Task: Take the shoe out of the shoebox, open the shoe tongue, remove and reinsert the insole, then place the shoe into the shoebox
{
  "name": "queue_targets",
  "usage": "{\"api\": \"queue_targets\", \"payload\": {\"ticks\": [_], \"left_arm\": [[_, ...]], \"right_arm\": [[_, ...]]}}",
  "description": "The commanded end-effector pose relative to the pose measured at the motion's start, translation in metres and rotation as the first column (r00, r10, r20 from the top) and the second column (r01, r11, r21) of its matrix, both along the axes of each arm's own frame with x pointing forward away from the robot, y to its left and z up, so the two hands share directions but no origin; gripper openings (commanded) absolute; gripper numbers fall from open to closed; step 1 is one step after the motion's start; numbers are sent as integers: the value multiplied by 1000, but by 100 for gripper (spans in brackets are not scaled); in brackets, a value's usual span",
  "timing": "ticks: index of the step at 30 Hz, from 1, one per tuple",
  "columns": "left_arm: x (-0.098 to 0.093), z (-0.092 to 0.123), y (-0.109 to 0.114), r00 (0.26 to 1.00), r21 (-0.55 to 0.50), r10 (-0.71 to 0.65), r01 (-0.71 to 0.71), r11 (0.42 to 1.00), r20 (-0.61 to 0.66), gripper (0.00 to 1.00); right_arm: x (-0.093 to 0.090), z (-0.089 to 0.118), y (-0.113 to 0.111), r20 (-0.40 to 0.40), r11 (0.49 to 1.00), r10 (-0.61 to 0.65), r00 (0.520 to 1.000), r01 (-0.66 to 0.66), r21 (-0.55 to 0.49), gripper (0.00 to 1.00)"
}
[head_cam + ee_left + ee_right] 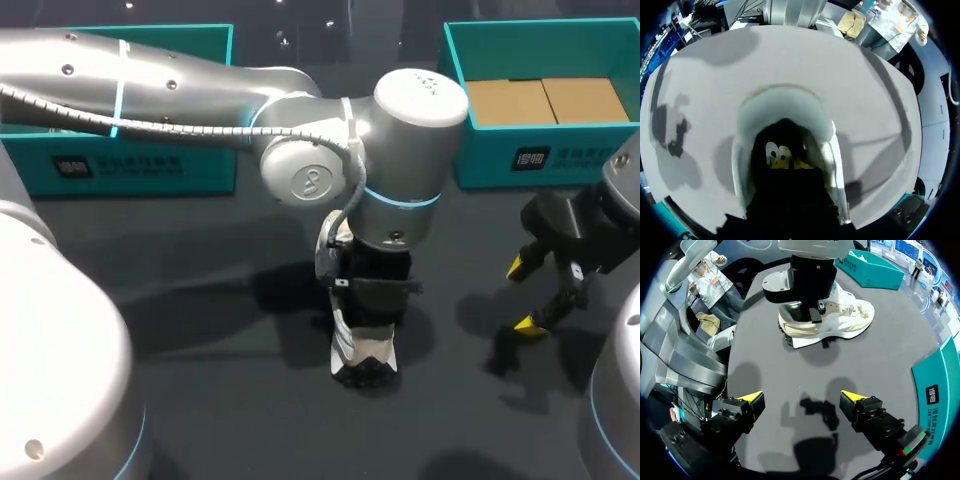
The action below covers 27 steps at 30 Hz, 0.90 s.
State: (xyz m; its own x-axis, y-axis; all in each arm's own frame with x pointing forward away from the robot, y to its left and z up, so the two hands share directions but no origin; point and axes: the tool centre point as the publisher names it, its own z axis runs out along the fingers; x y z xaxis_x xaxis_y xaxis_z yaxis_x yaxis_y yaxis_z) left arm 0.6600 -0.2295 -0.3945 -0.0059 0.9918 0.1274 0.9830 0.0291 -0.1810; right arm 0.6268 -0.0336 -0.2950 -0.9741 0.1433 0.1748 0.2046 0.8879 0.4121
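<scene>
The white-and-cream sneaker (840,320) stands upright on its sole on the dark table, out of the box. It is directly under the left gripper (790,163), which is sunk into its opening, and its toe juts out to one side. The teal shoebox (480,155) lies open with brown cardboard inside, well beyond the right gripper (801,398), and a second teal box part (130,165) lies well apart beyond the left one.

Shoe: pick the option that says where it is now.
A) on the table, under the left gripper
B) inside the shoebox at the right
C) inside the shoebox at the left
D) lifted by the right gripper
A: the shoe stands on the table with the left gripper down in its opening, while the right gripper is open, empty and apart from it.
</scene>
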Motion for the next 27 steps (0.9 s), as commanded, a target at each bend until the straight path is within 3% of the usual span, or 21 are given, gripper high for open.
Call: {"api": "queue_targets", "payload": {"ticks": [1, 7, 16, 21, 27], "left_arm": [[-6, 20, 8, 1000, -97, 11, -12, 995, -15, 0], [-18, 31, 2, 997, -145, 0, -11, 989, -75, 0], [-20, -7, -3, 985, -136, 26, -50, 989, -169, 0], [-10, -22, -1, 989, -120, 60, -76, 990, -134, 0], [3, -13, 1, 996, -126, 75, -82, 989, -57, 0]], "right_arm": [[-2, -1, 0, 3, 1000, -2, 1000, 2, -3, 100], [-2, -1, 0, 3, 1000, -2, 1000, 2, -3, 100], [-2, -1, 0, 3, 1000, -2, 1000, 2, -3, 100], [-2, -1, 0, 3, 1000, -2, 1000, 2, -3, 100], [-2, -1, 0, 3, 1000, -2, 1000, 2, -3, 100]]}}
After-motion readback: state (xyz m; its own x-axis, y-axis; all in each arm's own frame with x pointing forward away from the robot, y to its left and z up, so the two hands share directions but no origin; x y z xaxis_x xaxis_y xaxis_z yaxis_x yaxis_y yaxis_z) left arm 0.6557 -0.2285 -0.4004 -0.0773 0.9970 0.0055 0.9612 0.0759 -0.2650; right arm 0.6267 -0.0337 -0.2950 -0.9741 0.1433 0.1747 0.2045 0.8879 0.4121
